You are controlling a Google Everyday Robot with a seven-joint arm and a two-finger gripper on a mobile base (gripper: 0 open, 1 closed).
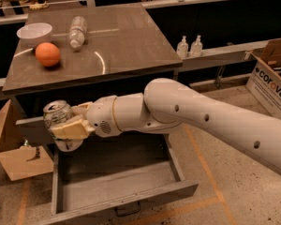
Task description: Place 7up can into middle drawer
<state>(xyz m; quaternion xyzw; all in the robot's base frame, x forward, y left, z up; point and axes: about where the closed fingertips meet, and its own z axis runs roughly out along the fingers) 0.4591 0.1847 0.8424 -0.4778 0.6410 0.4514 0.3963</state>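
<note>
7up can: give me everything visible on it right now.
The 7up can is a small silver-white metal drink can. Its top rim and lid show, but the markings are too faint to read. It is roughly upright and held in the air by the hand, whose beige fingers clamp across its side. It hangs above the left rear of the open middle drawer, touching only the hand.

The tabletop (131,46) holds a white bowl (34,33), an orange (48,54), a lying clear bottle (77,31) — cardboard box (274,76) on the floor.
</note>
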